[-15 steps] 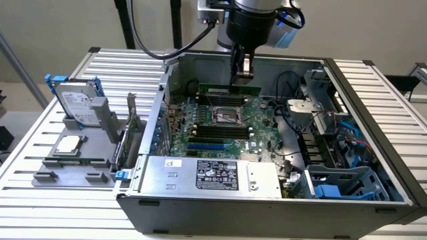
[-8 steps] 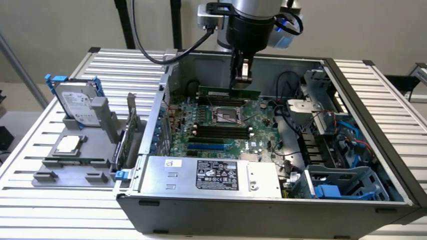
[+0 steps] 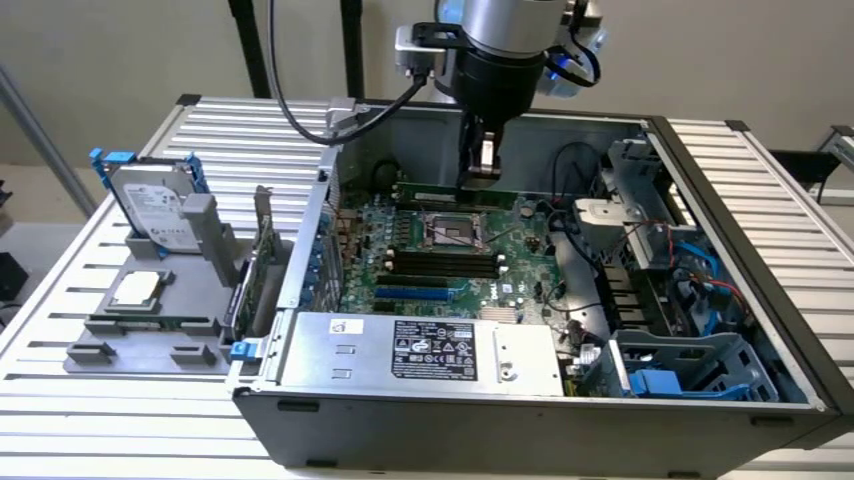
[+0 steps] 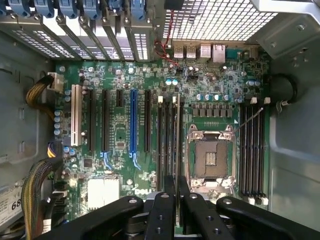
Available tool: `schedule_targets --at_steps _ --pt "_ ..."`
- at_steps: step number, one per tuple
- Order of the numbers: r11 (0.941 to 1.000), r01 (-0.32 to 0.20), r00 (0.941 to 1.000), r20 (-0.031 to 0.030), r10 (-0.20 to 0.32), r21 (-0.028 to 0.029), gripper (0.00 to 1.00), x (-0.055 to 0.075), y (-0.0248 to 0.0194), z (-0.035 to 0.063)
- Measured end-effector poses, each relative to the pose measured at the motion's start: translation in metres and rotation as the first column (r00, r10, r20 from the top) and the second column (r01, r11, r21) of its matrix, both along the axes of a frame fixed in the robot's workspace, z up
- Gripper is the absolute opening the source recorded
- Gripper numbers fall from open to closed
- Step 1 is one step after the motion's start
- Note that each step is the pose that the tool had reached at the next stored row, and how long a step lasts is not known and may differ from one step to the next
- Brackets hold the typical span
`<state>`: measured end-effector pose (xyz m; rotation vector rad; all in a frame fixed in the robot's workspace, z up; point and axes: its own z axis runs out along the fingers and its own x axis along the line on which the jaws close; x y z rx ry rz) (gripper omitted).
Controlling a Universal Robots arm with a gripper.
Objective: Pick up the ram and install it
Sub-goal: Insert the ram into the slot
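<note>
The ram (image 3: 454, 193) is a long, thin, dark-green stick hanging level under my gripper (image 3: 481, 176), inside the open computer case. The gripper is shut on the stick's middle, and the stick is held clear above the motherboard (image 3: 400, 280). In the wrist view the two black fingers (image 4: 165, 210) stand close together around my gripper (image 4: 177, 200). The ram (image 4: 178, 150) shows edge-on as a thin line running away from them. That line lies over the black memory slots (image 4: 167, 145) beside the empty processor socket (image 4: 210, 160).
The case walls (image 3: 327, 200) ring the board, and the power supply (image 3: 400, 350) lies at its near edge. Cables and a blue drive cage (image 3: 667, 370) fill the exterior view's right. Outside, a grey stand (image 3: 147, 310) carries a hard drive (image 3: 150, 205), a processor chip (image 3: 138, 288) and an expansion card (image 3: 263, 250).
</note>
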<state>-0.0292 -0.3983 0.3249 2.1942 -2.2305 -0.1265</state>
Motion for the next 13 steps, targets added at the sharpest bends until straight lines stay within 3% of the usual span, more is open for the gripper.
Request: schedule_targets --at_steps 8,13 --pt "1.0000 0.000 1.0000 -0.0019 0.000 0.0000 0.13 0.000 -0.0012 -0.0145" --pt "1.0000 -0.006 1.0000 -0.0037 0.006 -0.0001 0.13 0.000 -0.0070 -0.0237"
